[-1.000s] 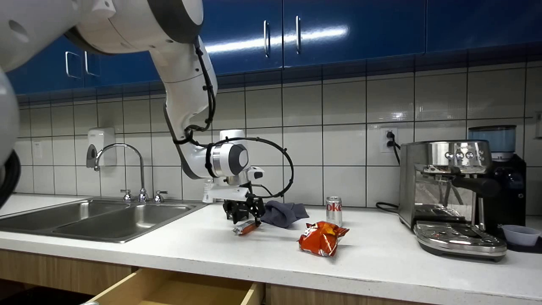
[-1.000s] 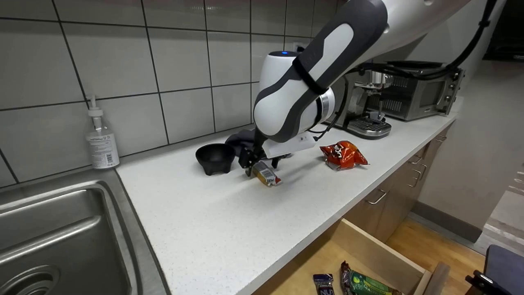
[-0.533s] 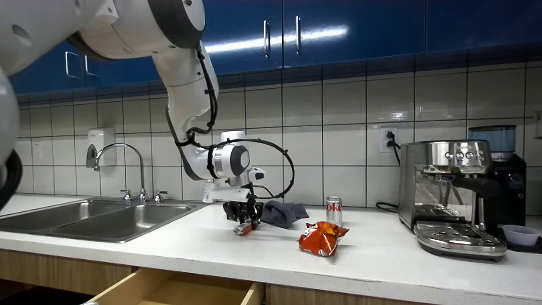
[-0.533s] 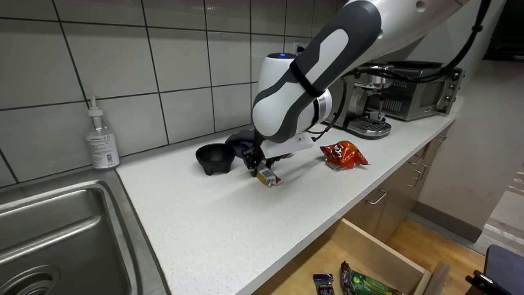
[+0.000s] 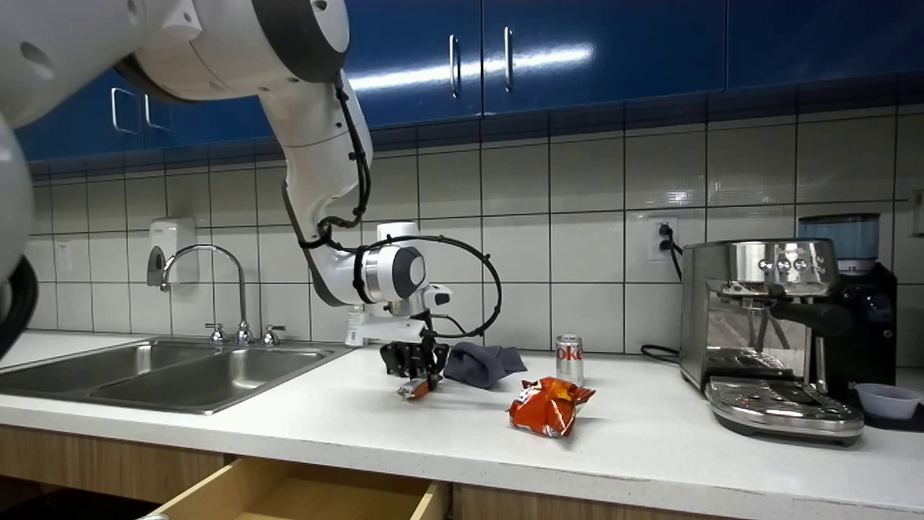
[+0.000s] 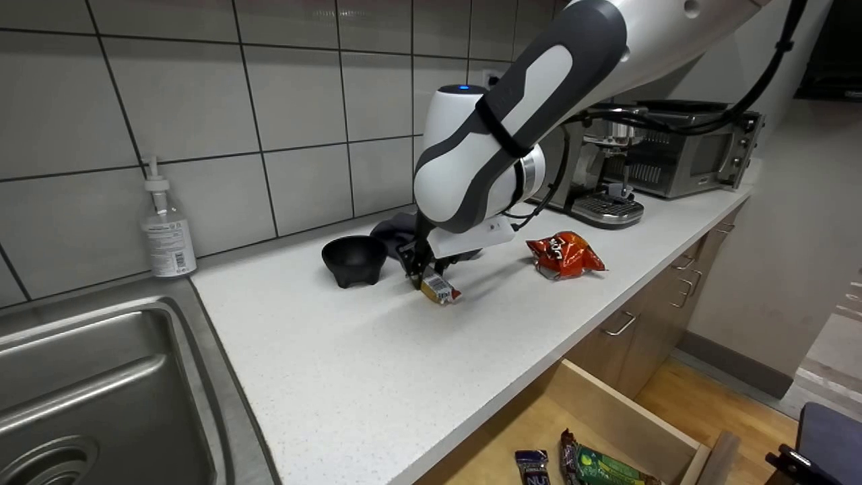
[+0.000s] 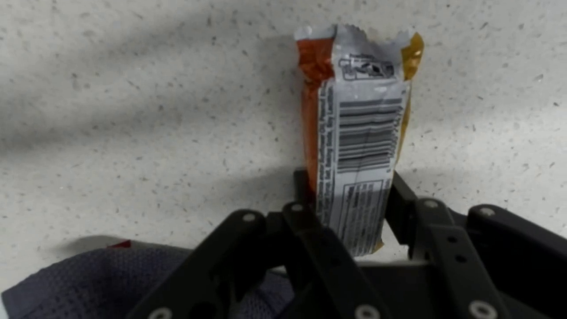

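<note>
The black two-fingered pincer (image 7: 351, 195) clasps an oblong orange, white and yellow plastic-wrapped bar (image 7: 365, 133) near a crumpled grey-blue cloth (image 7: 93, 283).

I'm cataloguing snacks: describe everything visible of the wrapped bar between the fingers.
The wrapped bar is slim, in glossy, foil-like film: orange along one side, yellow along the other. Its pale face, with barcode and small print, points up; one end is crimped. The fingers grip both sides; it looks to lie on the speckled counter.
</note>
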Action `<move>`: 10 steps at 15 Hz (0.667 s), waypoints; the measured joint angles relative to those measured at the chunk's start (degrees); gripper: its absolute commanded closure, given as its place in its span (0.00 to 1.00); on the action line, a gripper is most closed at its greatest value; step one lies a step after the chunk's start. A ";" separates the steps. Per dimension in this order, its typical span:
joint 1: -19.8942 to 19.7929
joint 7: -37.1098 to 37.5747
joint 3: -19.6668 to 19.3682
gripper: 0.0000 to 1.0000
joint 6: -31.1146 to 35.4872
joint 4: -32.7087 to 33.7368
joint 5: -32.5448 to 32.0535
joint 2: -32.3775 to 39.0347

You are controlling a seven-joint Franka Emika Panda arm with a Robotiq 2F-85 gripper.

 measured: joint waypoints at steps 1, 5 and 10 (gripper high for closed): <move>0.07 0.00 0.00 0.82 0.03 -0.01 0.00 -0.22; 0.48 0.00 0.07 0.82 0.30 -1.01 0.00 -2.09; 1.00 -0.05 0.30 0.82 1.47 -6.26 0.00 -6.36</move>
